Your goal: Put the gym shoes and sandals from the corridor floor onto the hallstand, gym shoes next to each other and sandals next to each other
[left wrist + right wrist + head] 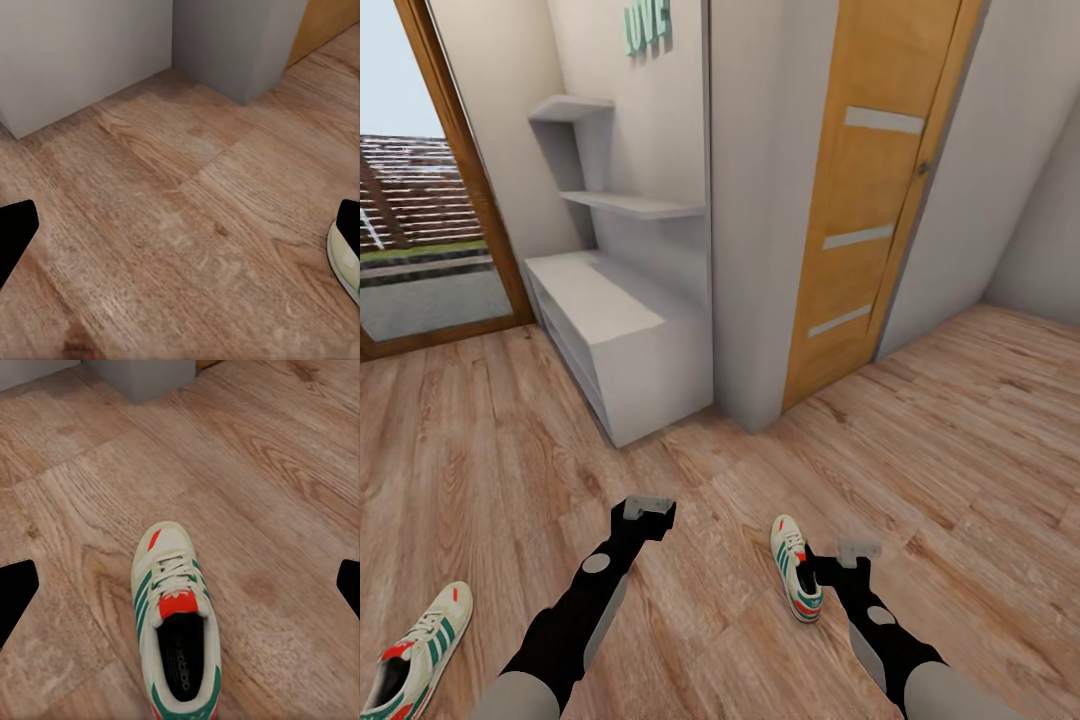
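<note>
Gym shoes lie apart on the corridor floor (760,640). One gym shoe (796,567) rests upright on its sole just beside the right gripper (857,551), its toe pointing away from the robot toward the grey wall corner. It is cream-white with green side stripes, white laces, an orange-red tongue patch and a dark insole; in the right wrist view the same shoe (176,622) sits between the two dark fingers (15,596), low in the frame, untouched. The second gym shoe (418,655) lies well apart at the robot's far left, near the edge of the head view, angled with its toe up and to the right.

Beyond them the hallstand (622,335) stands against the wall: a pale grey low bench with stepped shelves above it, beside a glass door with a wooden frame (475,170). A wooden door (870,200) with pale inset strips is to its right.

Both arms reach forward and down, black forearms bent over the planks. The left gripper (645,508) hovers over bare floor, its fingers (16,236) spread wide and holding nothing; a shoe's toe (345,262) shows at the edge of its wrist view. The right fingers are likewise spread wide, empty.
</note>
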Robot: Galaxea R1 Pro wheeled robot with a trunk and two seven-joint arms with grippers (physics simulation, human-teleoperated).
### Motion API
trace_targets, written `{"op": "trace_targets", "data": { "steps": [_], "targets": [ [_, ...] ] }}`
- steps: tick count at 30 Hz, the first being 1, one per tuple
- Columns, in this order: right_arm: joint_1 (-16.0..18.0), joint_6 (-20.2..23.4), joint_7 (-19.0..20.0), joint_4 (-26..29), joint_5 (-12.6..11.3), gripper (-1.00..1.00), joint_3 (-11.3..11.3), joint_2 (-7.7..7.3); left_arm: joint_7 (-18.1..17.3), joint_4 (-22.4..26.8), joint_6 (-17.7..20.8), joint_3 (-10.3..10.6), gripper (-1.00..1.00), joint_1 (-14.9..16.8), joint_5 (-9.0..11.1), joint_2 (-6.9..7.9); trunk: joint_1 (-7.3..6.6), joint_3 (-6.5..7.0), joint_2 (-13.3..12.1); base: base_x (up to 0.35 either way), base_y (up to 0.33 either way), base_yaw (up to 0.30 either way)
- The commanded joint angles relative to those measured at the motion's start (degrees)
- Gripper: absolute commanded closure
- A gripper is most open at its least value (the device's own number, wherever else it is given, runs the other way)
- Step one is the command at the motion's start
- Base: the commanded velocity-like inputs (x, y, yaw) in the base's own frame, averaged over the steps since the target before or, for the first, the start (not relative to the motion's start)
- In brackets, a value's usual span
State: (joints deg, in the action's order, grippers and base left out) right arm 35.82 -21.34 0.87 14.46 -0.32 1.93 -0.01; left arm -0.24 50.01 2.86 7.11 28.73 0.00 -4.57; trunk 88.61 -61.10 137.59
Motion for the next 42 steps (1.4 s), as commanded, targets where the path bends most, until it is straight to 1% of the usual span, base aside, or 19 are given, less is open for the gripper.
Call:
{"op": "trace_targets", "data": {
  "steps": [1,14,42],
  "targets": [
    [0.0,-0.2,0.1,-0.1,0.0,-1.00,0.2,0.01,0.0,0.1,0.3,0.0,-1.00,0.0,0.0,0.00,0.21,-0.33,0.4,0.000,0.000,0.000],
    [0.0,-0.2,0.1,-0.1,0.0,-1.00,0.2,0.01,0.0,0.1,0.3,0.0,-1.00,0.0,0.0,0.01,3.07,-3.87,5.7,0.000,0.000,0.000],
    [0.0,-0.2,0.0,-0.1,-0.1,-1.00,0.2,0.01,0.0,0.1,0.3,0.0,-1.00,0.0,0.0,0.02,3.79,-12.68,6.0,0.000,0.000,0.000]
  ]
}}
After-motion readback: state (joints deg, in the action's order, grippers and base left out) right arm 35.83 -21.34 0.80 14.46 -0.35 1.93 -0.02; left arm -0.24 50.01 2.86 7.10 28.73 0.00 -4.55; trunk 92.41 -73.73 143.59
